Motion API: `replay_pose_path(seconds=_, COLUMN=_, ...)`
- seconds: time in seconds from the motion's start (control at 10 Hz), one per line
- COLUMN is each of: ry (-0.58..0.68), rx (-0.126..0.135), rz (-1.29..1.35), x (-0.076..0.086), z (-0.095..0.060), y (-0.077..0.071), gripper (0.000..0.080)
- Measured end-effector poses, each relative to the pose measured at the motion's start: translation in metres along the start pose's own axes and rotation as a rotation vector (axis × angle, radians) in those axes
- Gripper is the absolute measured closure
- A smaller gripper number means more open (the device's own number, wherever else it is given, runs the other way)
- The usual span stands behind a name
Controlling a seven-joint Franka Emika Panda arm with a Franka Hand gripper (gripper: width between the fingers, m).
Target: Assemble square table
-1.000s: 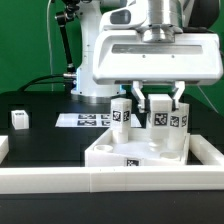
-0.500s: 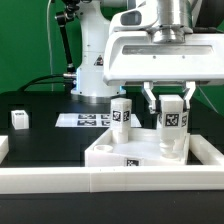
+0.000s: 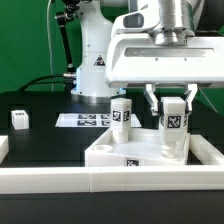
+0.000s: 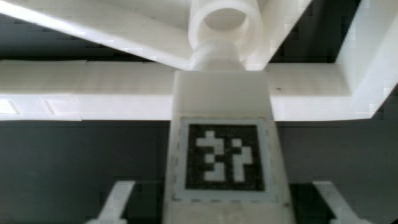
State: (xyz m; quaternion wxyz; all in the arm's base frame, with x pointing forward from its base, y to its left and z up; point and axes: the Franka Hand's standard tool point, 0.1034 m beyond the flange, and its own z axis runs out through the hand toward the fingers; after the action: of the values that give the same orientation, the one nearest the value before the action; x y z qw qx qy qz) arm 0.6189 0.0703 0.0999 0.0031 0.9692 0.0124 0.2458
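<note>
Standing in slab [image 3: 100,152], free leg [image 3: 121,115], fingers [image 3: 152,101] clasping other leg [image 3: 173,122]

Green backdrop [image 3: 22,40] behind; black tbl [image 3: 45,108].

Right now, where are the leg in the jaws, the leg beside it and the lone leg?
held leg [image 3: 173,121]: exterior view, tagged face.
neighbouring leg [image 3: 121,115]: exterior view, tagged face.
lone leg [image 3: 19,119]: exterior view, front face.

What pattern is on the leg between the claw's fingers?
A black-and-white square tag on the white leg, clearest in wrist view.
</note>
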Motion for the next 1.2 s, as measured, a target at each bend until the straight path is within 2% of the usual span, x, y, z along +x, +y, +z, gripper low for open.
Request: replay_pose_path(seconds=1.2, ry=-0.014, rx=-0.002, rz=-0.019, x=-0.013, z=0.010, y=-0.008, gripper=0.0509)
